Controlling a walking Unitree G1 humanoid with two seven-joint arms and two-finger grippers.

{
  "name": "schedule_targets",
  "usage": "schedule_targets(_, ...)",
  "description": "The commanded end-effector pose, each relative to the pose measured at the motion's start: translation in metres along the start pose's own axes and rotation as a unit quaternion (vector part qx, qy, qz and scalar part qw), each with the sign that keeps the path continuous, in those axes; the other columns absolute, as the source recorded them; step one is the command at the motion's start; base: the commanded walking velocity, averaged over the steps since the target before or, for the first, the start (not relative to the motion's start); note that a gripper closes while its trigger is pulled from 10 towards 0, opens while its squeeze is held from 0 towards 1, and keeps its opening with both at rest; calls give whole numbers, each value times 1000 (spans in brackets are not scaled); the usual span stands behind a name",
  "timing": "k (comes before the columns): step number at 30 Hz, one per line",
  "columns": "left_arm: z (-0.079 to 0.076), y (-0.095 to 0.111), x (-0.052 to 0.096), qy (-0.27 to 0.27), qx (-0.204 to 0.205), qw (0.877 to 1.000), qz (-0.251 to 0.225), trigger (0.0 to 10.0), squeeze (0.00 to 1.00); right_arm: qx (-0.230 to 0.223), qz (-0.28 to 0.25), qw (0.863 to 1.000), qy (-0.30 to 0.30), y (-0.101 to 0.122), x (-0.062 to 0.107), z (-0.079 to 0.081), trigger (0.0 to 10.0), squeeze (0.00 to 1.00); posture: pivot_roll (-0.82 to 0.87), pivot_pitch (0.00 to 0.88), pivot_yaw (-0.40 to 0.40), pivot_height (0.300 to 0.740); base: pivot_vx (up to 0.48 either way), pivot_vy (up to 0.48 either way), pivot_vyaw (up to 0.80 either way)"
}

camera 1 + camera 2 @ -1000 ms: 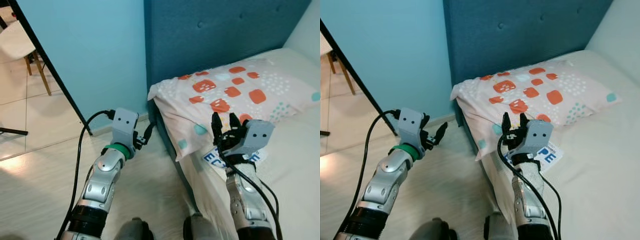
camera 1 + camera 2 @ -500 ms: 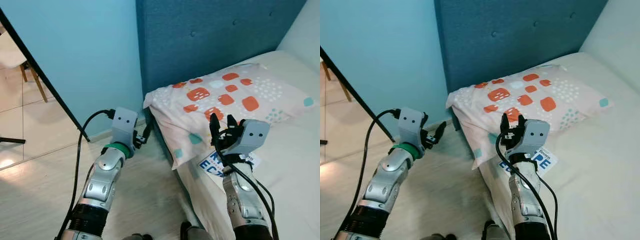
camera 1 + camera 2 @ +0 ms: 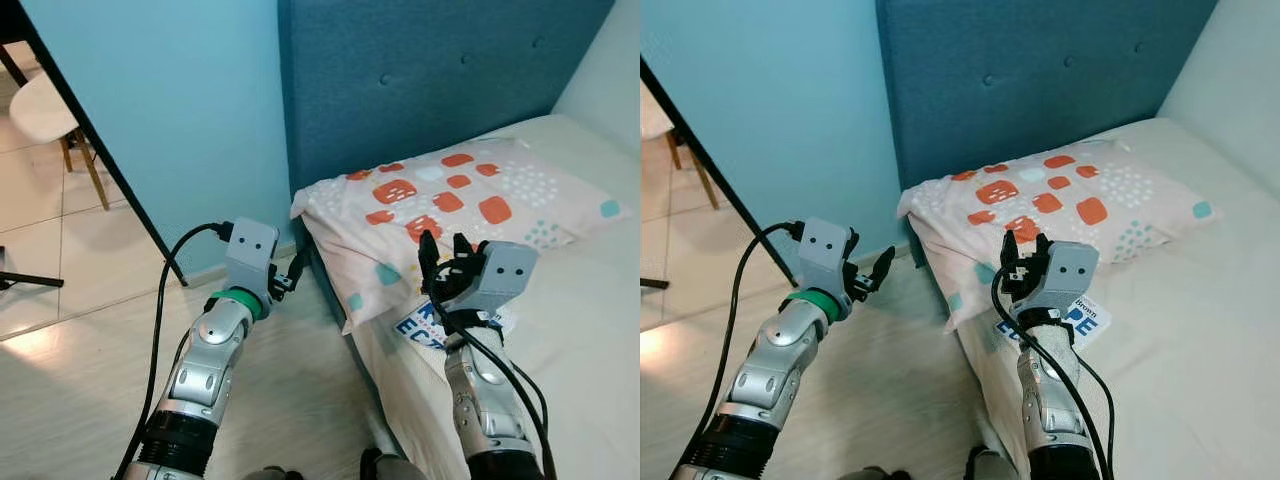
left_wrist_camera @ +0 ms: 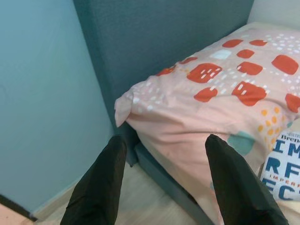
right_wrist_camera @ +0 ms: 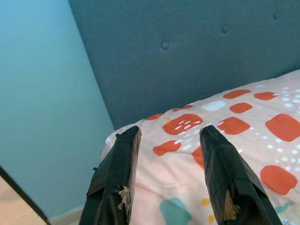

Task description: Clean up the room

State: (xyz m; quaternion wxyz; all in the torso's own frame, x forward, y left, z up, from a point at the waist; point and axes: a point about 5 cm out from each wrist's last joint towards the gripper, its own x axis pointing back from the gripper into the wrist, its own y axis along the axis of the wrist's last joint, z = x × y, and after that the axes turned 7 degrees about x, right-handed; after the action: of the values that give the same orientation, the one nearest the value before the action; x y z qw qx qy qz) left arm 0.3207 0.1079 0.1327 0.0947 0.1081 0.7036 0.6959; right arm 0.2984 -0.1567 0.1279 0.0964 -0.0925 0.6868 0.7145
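My right claw hovers fingers apart, empty, above the near edge of the patterned pillow on the bed. My left claw gapes over the floor, left of the bed.

Soft, even daylight is filling the room, casting only faint shadows. A warm glare patch is glowing on the pale wooden floor at the robot's left. The floor boards are showing slight motion blur. In the left wrist view, the left claw's black fingers are looking softly out of focus.
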Motion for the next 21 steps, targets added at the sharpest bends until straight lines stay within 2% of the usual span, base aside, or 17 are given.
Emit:
schedule_targets(1,0,-6,2,1,-1,1000,12,10000,0,-8,17,1000,-6,-7,4,0,10000,0,-28,97,76,736,-247,0,0)
schedule_targets(21,1,-5,1,5,-2,1000,12,10000,0,-7,18,1000,-5,-9,4,0,10000,0,-30,91,73,736,-328,0,0)
